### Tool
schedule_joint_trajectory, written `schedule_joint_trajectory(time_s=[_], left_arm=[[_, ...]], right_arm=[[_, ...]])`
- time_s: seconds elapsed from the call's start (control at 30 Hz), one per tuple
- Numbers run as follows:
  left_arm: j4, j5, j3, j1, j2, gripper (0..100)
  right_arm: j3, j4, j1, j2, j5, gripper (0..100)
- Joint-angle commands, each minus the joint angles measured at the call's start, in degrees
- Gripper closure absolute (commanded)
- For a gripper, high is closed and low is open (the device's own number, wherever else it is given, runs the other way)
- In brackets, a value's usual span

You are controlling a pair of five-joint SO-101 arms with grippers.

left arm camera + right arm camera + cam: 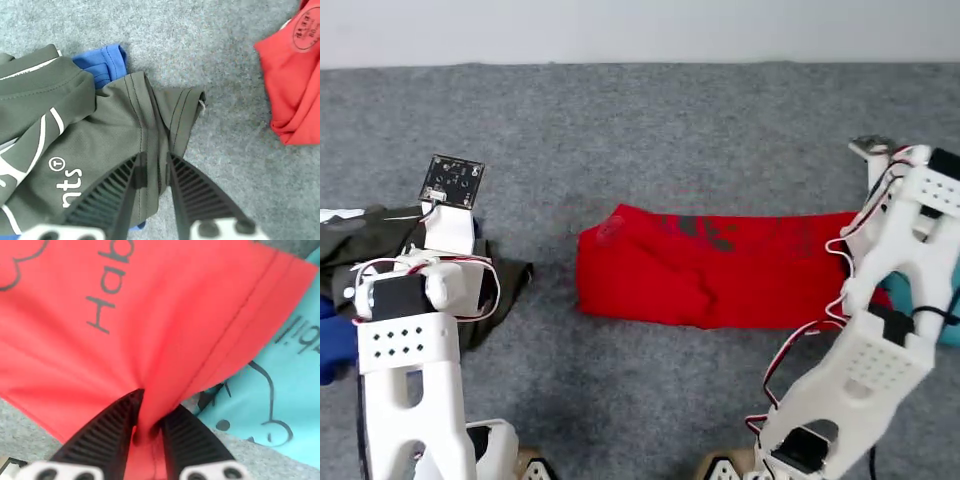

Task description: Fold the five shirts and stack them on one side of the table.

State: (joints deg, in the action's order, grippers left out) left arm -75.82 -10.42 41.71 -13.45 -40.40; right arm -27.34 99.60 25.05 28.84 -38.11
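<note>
Grey bench [670, 130] under everything.

Red shirt [710, 270]: biggest item, folded into a long band across the middle of the bench. Its right end runs under my right arm.

Olive shirt [100, 125]: bunched on the left side of the bench, well apart from the red one. White lettering and stripes face up, and one sleeve hem sticks out toward the red shirt.

Teal shirt [270, 395]: at the bench's right edge, touching the red shirt's end. The red fabric overlaps its edge, and dark print shows on it.

Blue shirt [102, 62]: under the olive one, with a collar-side corner poking out past it.

My right fingers [117, 420]: pressed onto a gathered fold of the red shirt at its right end. Fabric is pinched between the ribbed pads and pulled into creases.

My left fingers [131, 175]: nearly together over the olive shirt, with nothing nipped between the tips.
</note>
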Motion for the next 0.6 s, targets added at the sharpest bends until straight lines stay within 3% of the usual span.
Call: schedule_joint_trajectory(time_s=[0.0,0.57], left_arm=[[-0.2,0.2,-2.6,0.0,-1.5,92],[-0.1,0.2,-2.9,-0.1,-1.6,92]], right_arm=[[-3.1,2.9,-2.1,-6.1,-0.9,98.8],[8.3,3.1,-27.9,-30.0,2.4,98.9]])
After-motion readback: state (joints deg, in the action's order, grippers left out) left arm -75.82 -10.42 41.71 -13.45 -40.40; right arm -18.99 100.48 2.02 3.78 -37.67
